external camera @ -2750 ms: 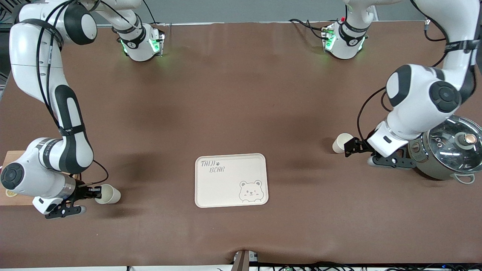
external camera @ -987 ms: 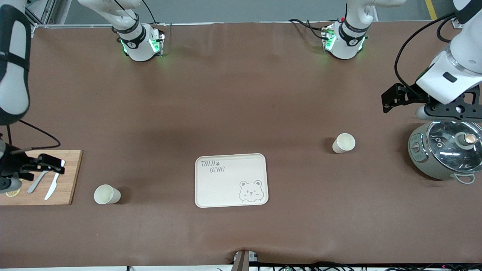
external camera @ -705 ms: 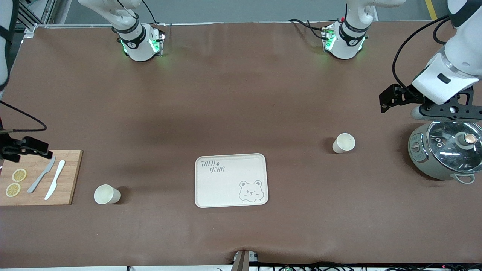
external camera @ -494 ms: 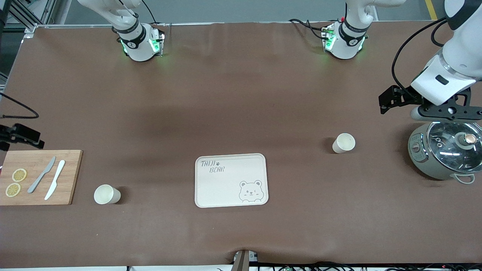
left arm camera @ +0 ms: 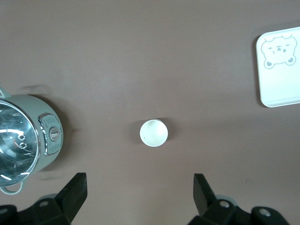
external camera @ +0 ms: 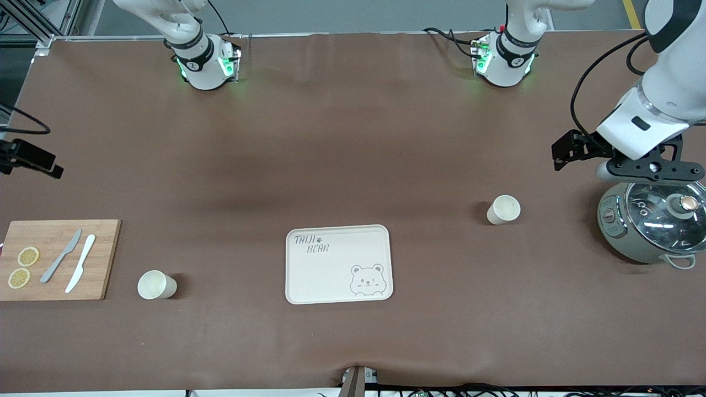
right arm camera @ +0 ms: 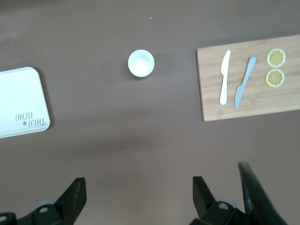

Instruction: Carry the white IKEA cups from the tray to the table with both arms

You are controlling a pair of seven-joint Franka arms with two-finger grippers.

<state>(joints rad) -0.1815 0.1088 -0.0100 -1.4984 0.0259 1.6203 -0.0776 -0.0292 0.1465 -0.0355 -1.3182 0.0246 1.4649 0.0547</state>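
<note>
Two white IKEA cups stand upright on the brown table. One cup (external camera: 156, 285) is between the cutting board and the bear tray, and shows in the right wrist view (right arm camera: 141, 63). The other cup (external camera: 503, 209) stands toward the left arm's end, beside the pot, and shows in the left wrist view (left arm camera: 153, 133). My left gripper (external camera: 560, 156) is open and empty, raised above the table beside the pot. My right gripper (external camera: 41, 161) is open and empty, raised at the right arm's end of the table. Both grippers are well apart from the cups.
A cream bear tray (external camera: 337, 263) lies at the table's middle, nearer the front camera. A wooden cutting board (external camera: 102, 259) with two knives and lemon slices lies at the right arm's end. A grey pot with a glass lid (external camera: 651, 220) stands at the left arm's end.
The right gripper has let go of its cup, and both grippers have risen away from the cups. The right gripper has moved off past the cutting board; the left gripper has lifted up beside the pot. The cups stayed put.
</note>
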